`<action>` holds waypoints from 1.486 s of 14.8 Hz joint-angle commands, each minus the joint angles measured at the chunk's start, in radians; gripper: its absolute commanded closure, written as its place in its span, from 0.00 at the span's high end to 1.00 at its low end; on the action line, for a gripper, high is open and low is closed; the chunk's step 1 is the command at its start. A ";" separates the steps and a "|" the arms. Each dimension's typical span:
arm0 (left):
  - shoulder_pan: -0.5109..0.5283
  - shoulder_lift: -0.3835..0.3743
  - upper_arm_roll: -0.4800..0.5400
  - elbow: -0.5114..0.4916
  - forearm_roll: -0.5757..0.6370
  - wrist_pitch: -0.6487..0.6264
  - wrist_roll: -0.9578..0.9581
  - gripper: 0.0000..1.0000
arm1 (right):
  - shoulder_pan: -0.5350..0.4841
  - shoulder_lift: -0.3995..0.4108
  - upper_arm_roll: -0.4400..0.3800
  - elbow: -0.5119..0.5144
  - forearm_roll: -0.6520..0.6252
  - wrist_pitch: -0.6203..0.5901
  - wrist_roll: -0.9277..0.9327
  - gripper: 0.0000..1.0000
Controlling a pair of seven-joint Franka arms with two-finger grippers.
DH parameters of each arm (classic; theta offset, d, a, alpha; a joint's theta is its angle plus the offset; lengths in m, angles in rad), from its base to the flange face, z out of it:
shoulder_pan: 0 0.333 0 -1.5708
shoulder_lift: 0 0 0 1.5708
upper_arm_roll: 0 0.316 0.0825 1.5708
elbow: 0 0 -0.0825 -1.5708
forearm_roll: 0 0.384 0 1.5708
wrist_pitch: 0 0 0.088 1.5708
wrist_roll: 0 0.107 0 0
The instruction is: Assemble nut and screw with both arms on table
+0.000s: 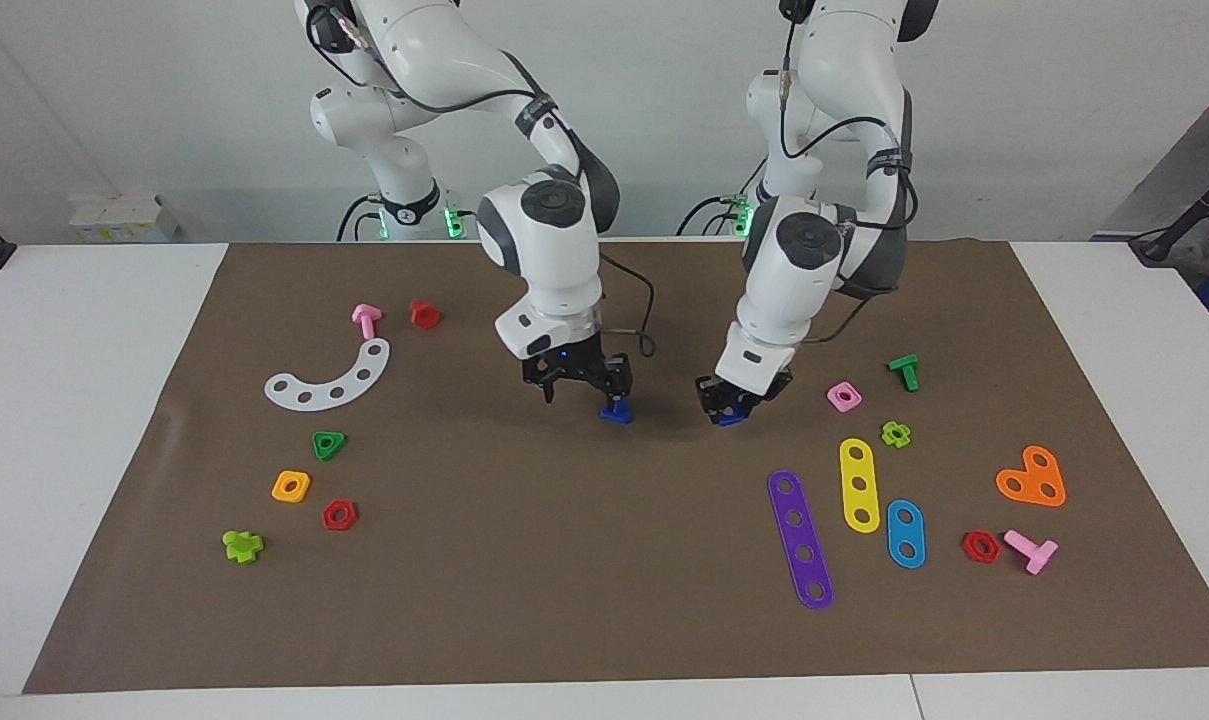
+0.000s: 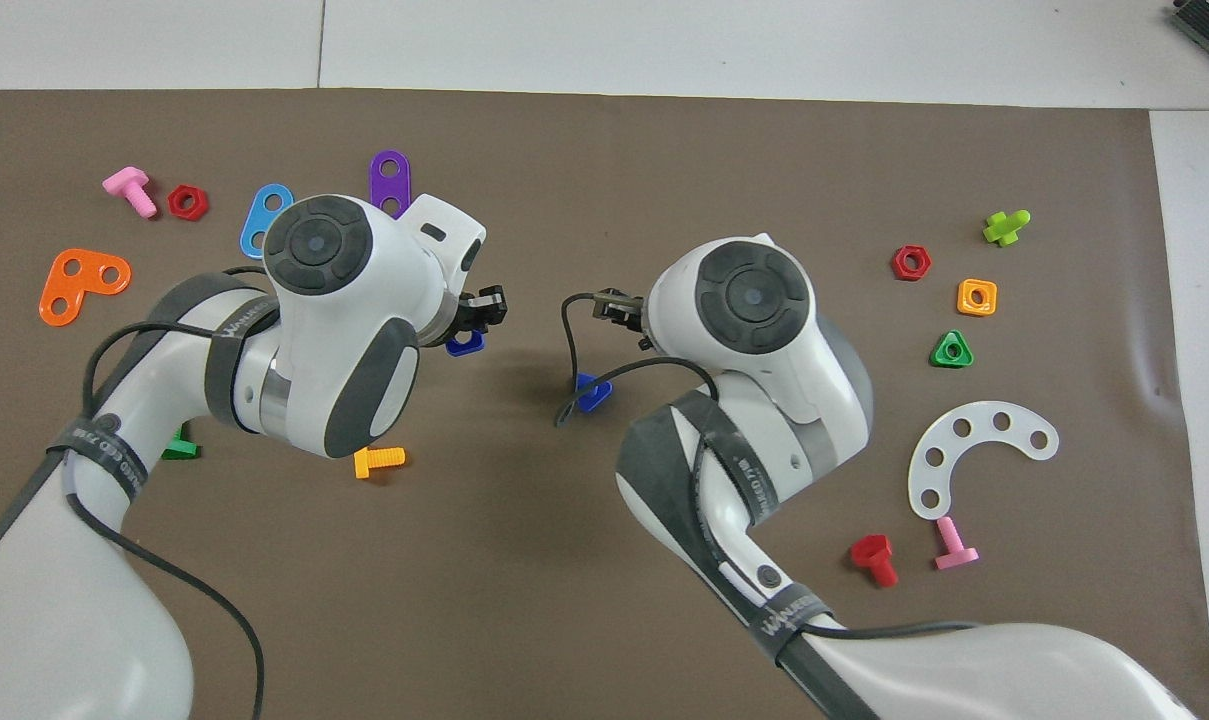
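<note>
screw (image 1: 616, 411) down at the middle of the brown mat, nut held up off the mat by the left gripper, near each other but still apart, the nut toward the left arm's end, the screw toward the right arm's end.

step in hand, by judgement: the pick-up of the two blue parts, before any joining. left gripper (image 1: 728, 408) up off the mat with the nut, jaws standing around it and seemingly clenched on it; only a blue corner showing under the black tips, in the overhead view too (image 2: 464, 343). right gripper (image 1: 586, 387) well above the screw, jaws spread; not yet a real grasp. the screw rests on the mat.

next move, probably: centre the right jaws over the screw (image 2: 591, 392) and close on its head, then lift the screw, turn the shaft toward the nut's hole, align carefully. small parts, so a little tilt could spoil the threading.
</note>
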 commanded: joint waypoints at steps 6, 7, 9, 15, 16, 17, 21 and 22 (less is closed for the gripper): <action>-0.172 0.094 0.016 0.085 -0.060 0.053 -0.181 0.00 | -0.251 -0.260 0.009 -0.096 0.005 -0.189 -0.291 1.00; -0.184 0.097 0.014 0.088 -0.061 0.053 -0.184 0.00 | -0.277 -0.278 0.009 -0.094 0.007 -0.215 -0.339 1.00; -0.210 0.103 0.014 0.079 -0.072 0.051 -0.210 0.00 | -0.310 -0.311 0.008 -0.089 0.034 -0.253 -0.422 1.00; -0.232 0.107 0.014 0.048 -0.070 0.033 -0.213 0.00 | -0.369 -0.331 0.000 0.018 0.045 -0.436 -0.614 1.00; -0.233 0.107 0.016 0.043 -0.070 0.031 -0.213 0.00 | -0.376 -0.322 -0.001 0.047 0.044 -0.456 -0.641 1.00; -0.233 0.107 0.016 0.039 -0.070 0.027 -0.213 0.00 | -0.380 -0.314 -0.001 0.064 0.044 -0.468 -0.655 1.00; -0.235 0.107 0.017 0.014 -0.063 0.025 -0.212 0.00 | -0.377 -0.315 -0.001 0.053 0.044 -0.467 -0.661 1.00; -0.233 0.107 0.017 0.016 -0.061 0.019 -0.213 0.00 | -0.377 -0.318 -0.001 0.049 0.044 -0.465 -0.661 1.00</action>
